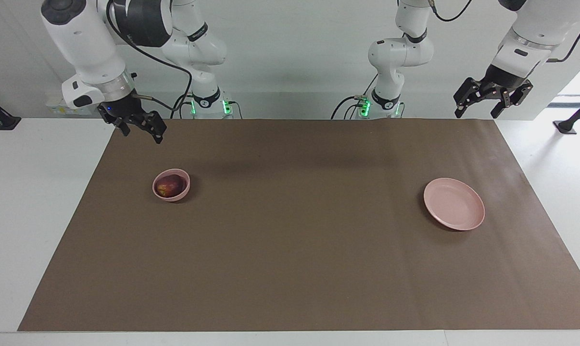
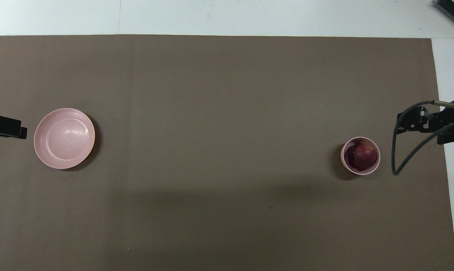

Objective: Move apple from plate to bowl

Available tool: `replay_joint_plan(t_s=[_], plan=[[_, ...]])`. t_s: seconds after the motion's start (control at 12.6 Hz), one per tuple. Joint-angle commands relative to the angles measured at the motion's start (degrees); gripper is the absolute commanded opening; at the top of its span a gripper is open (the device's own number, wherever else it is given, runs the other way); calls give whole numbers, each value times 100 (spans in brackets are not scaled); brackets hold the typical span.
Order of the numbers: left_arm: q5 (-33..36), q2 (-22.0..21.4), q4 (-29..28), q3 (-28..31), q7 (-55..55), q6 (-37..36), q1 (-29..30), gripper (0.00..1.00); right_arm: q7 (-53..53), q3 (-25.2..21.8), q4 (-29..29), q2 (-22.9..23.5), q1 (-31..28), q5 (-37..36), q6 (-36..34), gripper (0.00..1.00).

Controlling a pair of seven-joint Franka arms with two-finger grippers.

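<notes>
Apple (image 1: pixel 170 186) lies in bowl (image 1: pixel 171 185), right arm's end. Plate (image 1: pixel 454 203) bare, left arm's end. Right gripper (image 1: pixel 138 126) raised near bowl, left gripper (image 1: pixel 493 99) raised near plate; both spread, holding nothing. Transfer looks done; next likely just parking arms.

Both hands, left (image 1: pixel 493 103) and right (image 1: pixel 137 126), hang raised, open.

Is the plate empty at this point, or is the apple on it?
Empty. The plate shows only bare pink surface; the apple sits inside the bowl at the right arm's end.
</notes>
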Motion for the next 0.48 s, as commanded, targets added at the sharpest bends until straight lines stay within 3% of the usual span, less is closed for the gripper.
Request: replay_joint_plan(t_s=[0.0, 0.4], plan=[[-85, -28, -10, 32, 17, -67, 6, 100, -123, 18, 597, 111, -38, 201, -713, 100], [-85, -28, -18, 32, 17, -67, 6, 100, -183, 18, 599, 40, -20, 201, -699, 100]])
